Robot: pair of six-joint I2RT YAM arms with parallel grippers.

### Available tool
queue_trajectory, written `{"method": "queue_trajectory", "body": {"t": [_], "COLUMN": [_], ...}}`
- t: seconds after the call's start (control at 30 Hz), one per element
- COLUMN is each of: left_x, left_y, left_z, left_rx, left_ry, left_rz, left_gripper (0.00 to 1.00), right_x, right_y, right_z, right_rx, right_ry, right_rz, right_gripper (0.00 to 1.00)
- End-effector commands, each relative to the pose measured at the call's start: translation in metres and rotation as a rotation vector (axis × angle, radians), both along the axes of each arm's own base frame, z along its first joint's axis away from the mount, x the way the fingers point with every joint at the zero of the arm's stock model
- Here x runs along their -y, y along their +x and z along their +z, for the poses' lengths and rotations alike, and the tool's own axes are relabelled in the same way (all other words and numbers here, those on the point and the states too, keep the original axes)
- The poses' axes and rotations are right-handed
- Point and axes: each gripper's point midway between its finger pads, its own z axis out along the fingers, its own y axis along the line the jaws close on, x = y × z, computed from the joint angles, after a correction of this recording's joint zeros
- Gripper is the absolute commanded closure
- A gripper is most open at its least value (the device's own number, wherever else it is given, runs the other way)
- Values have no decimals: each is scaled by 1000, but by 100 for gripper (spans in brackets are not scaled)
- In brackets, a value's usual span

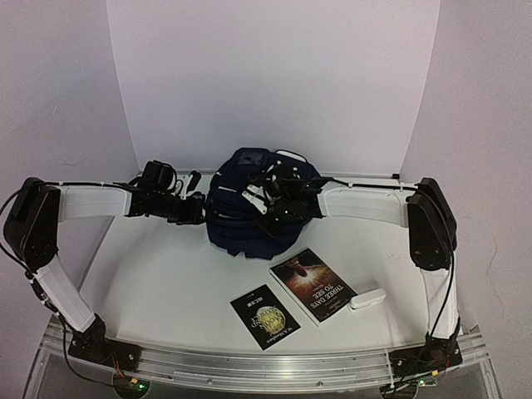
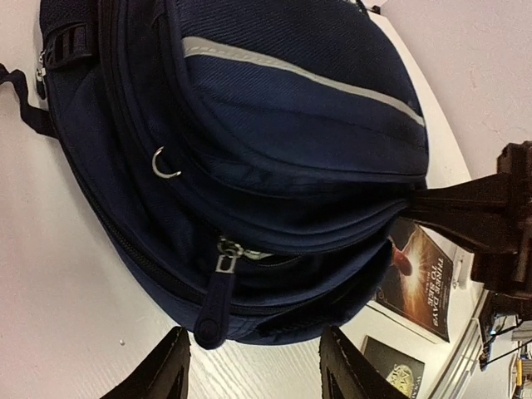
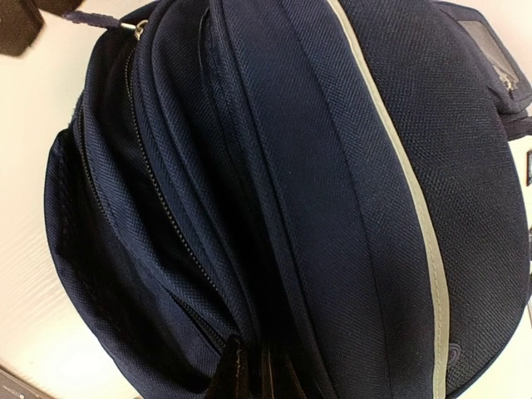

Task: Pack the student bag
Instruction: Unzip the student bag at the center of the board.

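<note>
The student bag lies at the middle of the top view, on the white table, well apart from the arm bases along the bottom edge. The left gripper is just beside the bag's left side. In its wrist view the two fingers stand apart at the bottom of the frame with nothing between them. The dark zipper pull hangs just above that gap, and a small metal ring shows toward the upper left.

The right gripper reaches onto the bag from the right. Its jaws are drawn together at the bottom of its wrist view and seem to pinch a fold of the navy fabric, though the dark tips are hard to separate from the dark cloth.

Below the bag in the top view lie a larger book and a smaller book. A small white object lies just beside the larger one.
</note>
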Motion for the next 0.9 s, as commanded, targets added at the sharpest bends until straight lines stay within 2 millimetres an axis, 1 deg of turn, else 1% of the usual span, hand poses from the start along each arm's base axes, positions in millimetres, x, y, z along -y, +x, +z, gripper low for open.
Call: {"method": "queue_trajectory", "body": {"t": [0.0, 0.07, 0.13, 0.27, 0.43, 0.47, 0.53, 0.63, 0.7, 0.77, 0.87], "left_x": [0, 1, 1, 3, 6, 7, 8, 6, 2, -4, -21], "left_y": [17, 20, 21, 24, 27, 28, 30, 32, 33, 35, 43], "left_z": [-3, -7, -9, -8, -2, -2, -2, -3, -2, -1, -1], "left_rx": [12, 8, 8, 12, 23, 25, 28, 30, 38, 48, 50], "left_ry": [44, 52, 55, 51, 45, 47, 54, 67, 75, 89, 109], "left_rz": [11, 13, 15, 11, -6, -7, -8, 2, 17, 51, 129], "left_gripper": [52, 57, 59, 61, 61, 63, 70, 89, 99, 100, 100], "right_x": [-2, -1, -2, -2, -3, -3, -5, -3, -2, 0, 3], "right_y": [4, 3, 2, -1, -5, -6, -9, -10, -9, -10, -13], "right_z": [70, 71, 71, 68, 59, 57, 54, 56, 57, 58, 55], "right_rx": [67, 65, 60, 43, 15, 11, -8, -4, 1, 3, 0], "right_ry": [125, 127, 129, 131, 121, 117, 123, 119, 114, 109, 97], "right_rz": [-29, -28, -27, -17, -3, -3, 11, 10, 8, 8, 13], "right_gripper": [100, 100, 100, 100, 100, 100, 100, 100, 100, 100, 100]}}
